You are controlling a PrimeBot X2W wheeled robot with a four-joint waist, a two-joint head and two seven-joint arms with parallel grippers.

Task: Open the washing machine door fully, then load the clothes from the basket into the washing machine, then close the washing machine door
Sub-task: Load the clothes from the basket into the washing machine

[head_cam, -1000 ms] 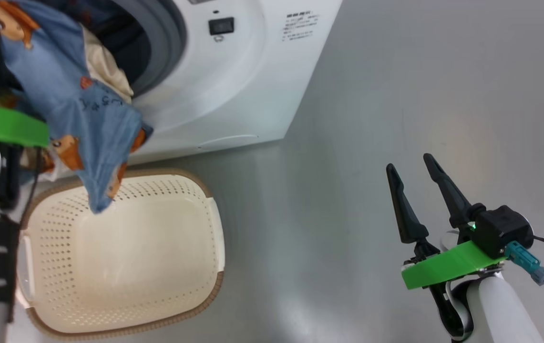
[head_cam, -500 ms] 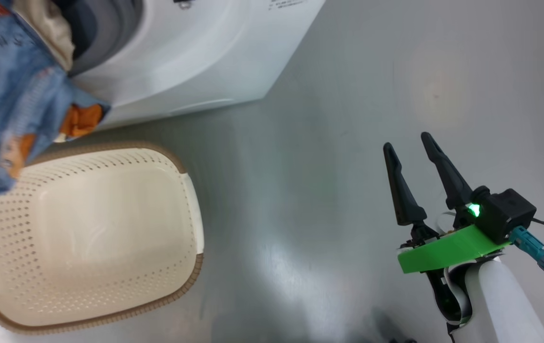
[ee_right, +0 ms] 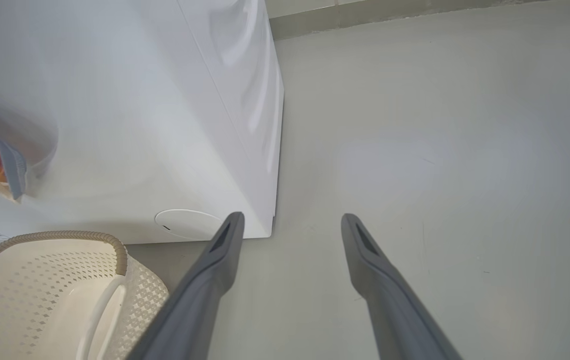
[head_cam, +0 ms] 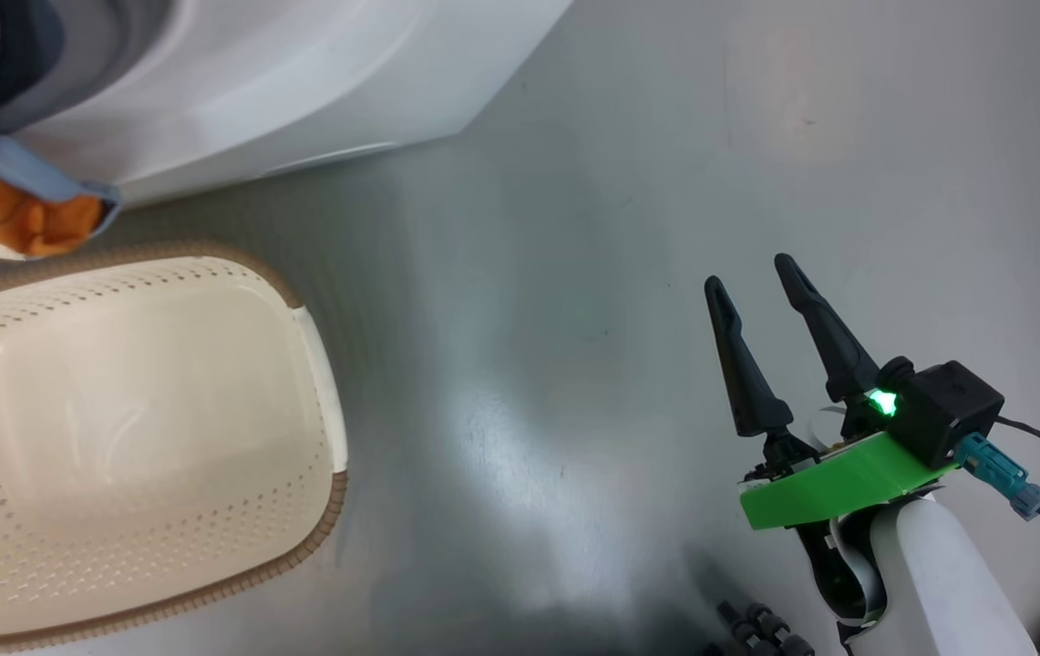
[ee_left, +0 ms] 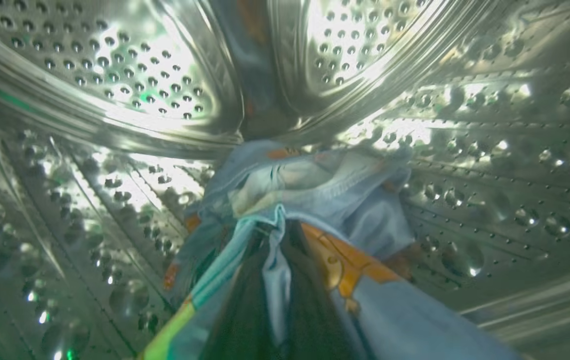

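Clothes (ee_left: pixel 324 190) are bundled inside the steel drum (ee_left: pixel 130 65), left gripper (ee_left: pixel 270 280) clamped shut on a bunched fold. Soft, light, floppy stuff I'd guess, so grab bunches. One tail hangs outside the washing machine (head_cam: pixel 255 82). Right gripper (head_cam: pixel 748 271) is wide open.

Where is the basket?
The basket sits on the floor at the head view's lower left, right below the white washing machine.

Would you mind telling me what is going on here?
The left gripper, shut on the soft light-blue printed clothes, is inside the perforated steel drum of the white washing machine. An orange-and-blue end hangs at the opening. The cream perforated plastic basket on the floor looks empty. The right gripper hovers open over the floor.
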